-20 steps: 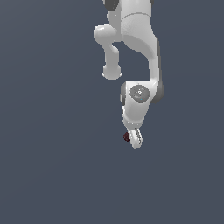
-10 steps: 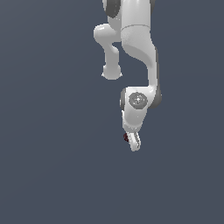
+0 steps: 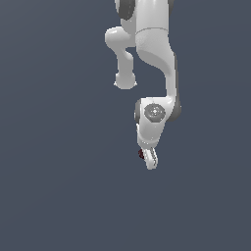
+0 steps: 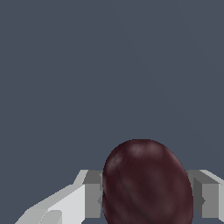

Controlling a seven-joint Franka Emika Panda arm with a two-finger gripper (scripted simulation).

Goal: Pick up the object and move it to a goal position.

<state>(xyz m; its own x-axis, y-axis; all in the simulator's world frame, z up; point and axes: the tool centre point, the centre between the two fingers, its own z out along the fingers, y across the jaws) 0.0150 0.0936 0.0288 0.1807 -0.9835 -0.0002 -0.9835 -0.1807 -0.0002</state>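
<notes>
Here, in the exterior view, the white arm (image 3: 154, 59) is reaching down from the top edge of the picture against a plain slate-grey background (image 3: 54, 147). Its upper links are bending near the top, a rounded elbow is sticking out toward the exterior view's left, and the wrist, with a round grey disc on its side, is hanging below them. The gripper (image 3: 148, 159) is pointing downward at the lowest end of the arm, tilting slightly toward the exterior view's right. The ball (image 3: 141, 154) is showing only as a small dark maroon spot on the edge of the gripper facing the exterior view's left, touching the white fingers; most of it is hiding behind them. From this view alone the jaws' spacing is too small to read.

In the wrist view, the ball (image 4: 148, 183) is filling much of the space between the two fingers (image 4: 78, 199), a dark red, egg-like shape with a mottled, slightly bumpy surface. A grey pad is pressing against it on each side, so the jaws are closing on the ball and gripping it. The same flat grey background (image 4: 109, 65) is lying behind everything, and the ball's lower part is running out of the picture.
</notes>
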